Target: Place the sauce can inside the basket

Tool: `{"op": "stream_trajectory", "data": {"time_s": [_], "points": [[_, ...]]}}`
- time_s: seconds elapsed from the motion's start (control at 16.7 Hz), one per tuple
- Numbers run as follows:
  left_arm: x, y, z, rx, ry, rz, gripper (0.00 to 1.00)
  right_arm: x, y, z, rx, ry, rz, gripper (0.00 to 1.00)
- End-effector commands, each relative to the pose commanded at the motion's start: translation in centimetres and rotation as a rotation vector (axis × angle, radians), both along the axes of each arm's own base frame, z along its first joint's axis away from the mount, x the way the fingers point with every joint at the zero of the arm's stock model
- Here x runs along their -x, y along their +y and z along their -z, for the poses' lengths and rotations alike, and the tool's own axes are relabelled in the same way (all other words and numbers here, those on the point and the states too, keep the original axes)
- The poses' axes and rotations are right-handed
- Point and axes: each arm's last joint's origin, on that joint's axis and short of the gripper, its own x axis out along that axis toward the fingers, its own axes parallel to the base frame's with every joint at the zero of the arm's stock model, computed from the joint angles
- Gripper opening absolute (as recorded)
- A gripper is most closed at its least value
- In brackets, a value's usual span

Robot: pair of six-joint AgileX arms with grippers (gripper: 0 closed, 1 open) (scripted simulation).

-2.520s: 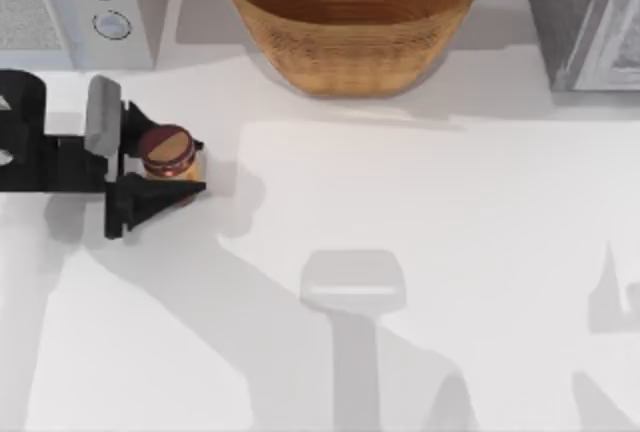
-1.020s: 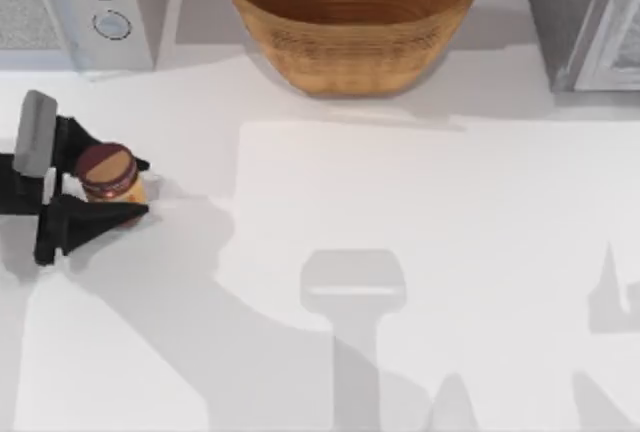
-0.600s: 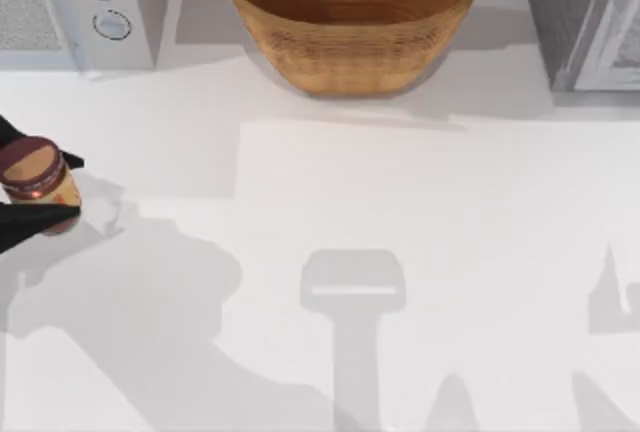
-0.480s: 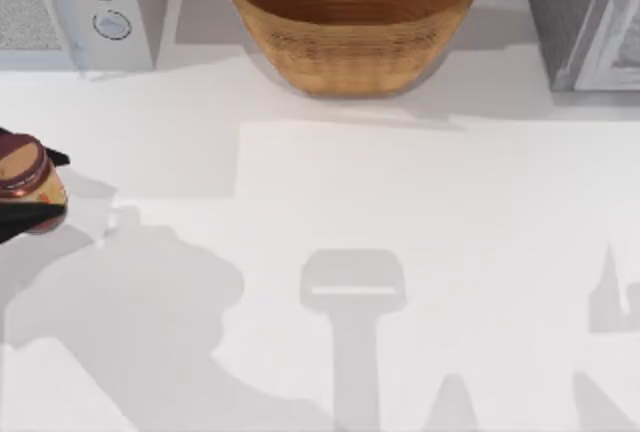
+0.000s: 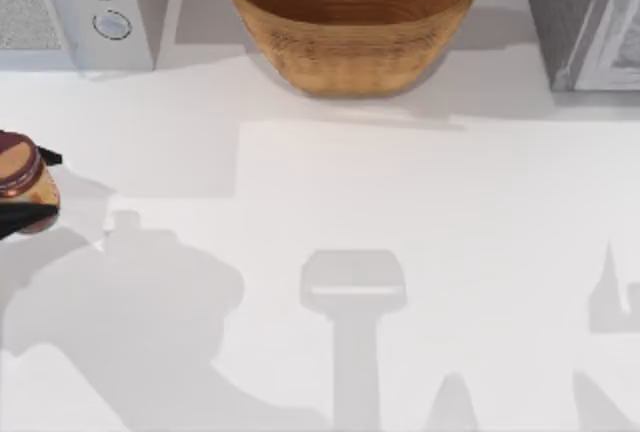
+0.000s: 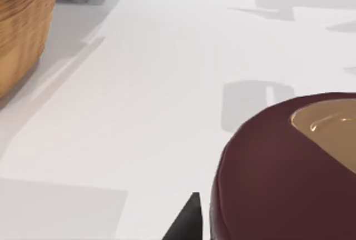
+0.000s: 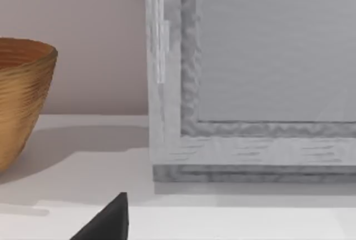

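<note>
sauce can (image 5: 20, 177) at worktop's (image 5: 420, 222) left edge, pinched by left end effector (image 5: 22, 184); left wrist view shows glossy maroon lid, basket (image 5: 352, 17) well apart.

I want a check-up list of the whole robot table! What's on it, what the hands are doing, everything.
Surface: white table, with soft shadows lying on it.
Job's things: sauce can at the table's far left edge, dark maroon lid up, held between black fingers; basket at the back middle, nothing seen inside it. The can is well apart from the basket.
Clutter: nothing seen.
Grippers: left gripper at the left edge, shut on the sauce can; right gripper's dark fingertip shows in the right wrist view, near the grey box.
Cables: nothing seen.
Surroundings: appliance with two round knobs at back left; grey box at back right; plain wall behind.
</note>
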Motion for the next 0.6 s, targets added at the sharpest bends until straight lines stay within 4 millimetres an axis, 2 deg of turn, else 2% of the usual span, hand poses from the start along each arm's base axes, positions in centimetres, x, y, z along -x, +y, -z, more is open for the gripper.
{"op": "stream_trajectory", "data": {"time_s": [0.18,0.3,0.6], "points": [[-1.1,-0.5,-0.1,-0.071,-0.019,0.041,0.0,0.0,0.0,0.0,0.0,0.0,0.0,1.0],[-2.5,-1.2,-0.2,-0.154,-0.039,0.072,0.0,0.0,0.0,0.0,0.0,0.0,0.0,1.0],[-8.1,-4.3,-1.4,-0.418,-0.078,0.033,0.0,0.0,0.0,0.0,0.0,0.0,0.0,1.0]]}}
